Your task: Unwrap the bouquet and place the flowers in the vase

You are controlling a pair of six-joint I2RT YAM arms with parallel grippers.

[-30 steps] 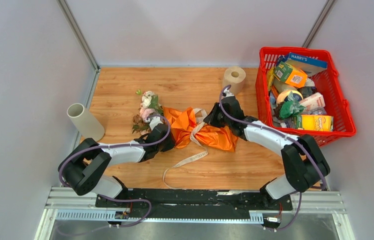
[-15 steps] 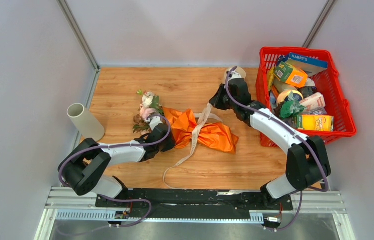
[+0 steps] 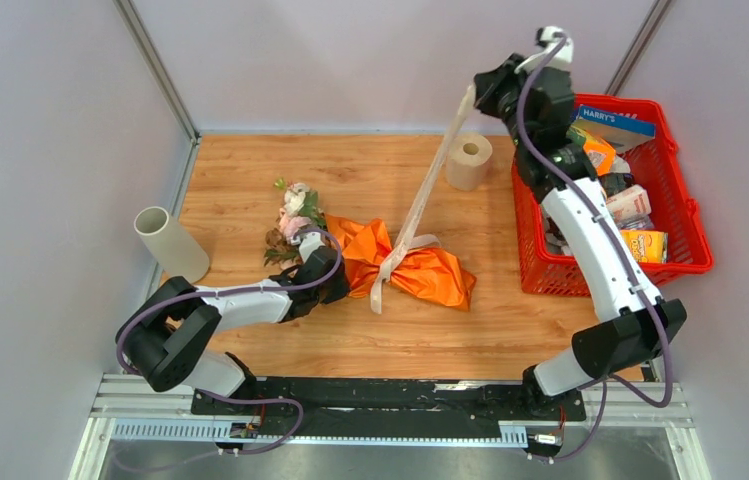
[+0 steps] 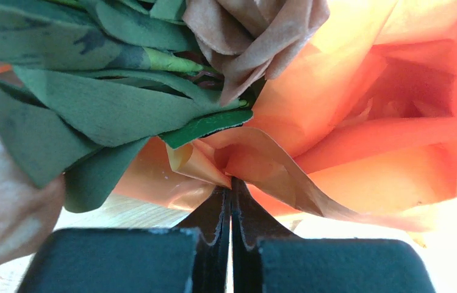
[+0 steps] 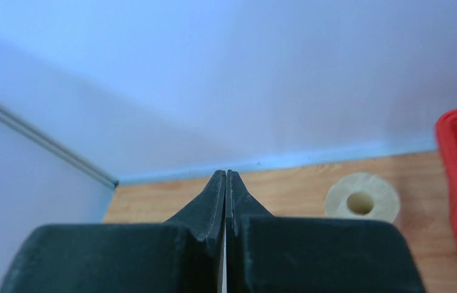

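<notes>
The bouquet [image 3: 420, 272] lies on the table in orange paper [image 4: 360, 122], its flowers [image 3: 295, 215] pointing left. My left gripper [image 3: 338, 284] is shut on the paper's edge [image 4: 231, 183], just below a brown rose [image 4: 250, 30] and green leaves [image 4: 110, 104]. A beige ribbon [image 3: 435, 180] runs taut from the bouquet's waist up to my right gripper [image 3: 478, 88], which is raised high at the back and shut on it. The right wrist view shows those jaws pressed together [image 5: 225, 177]; the ribbon is hidden there. The vase [image 3: 170, 243] stands at the table's left edge.
A toilet paper roll [image 3: 469, 160] stands at the back, also in the right wrist view [image 5: 362, 198]. A red basket [image 3: 685, 215] full of groceries fills the right side, under my right arm. A short ribbon tail [image 3: 378, 292] lies beside the bouquet.
My right gripper has risen from the bouquet up and back to the right, pulling the ribbon taut and dragging its long loose tail off the table. The left gripper has stayed on the paper.
</notes>
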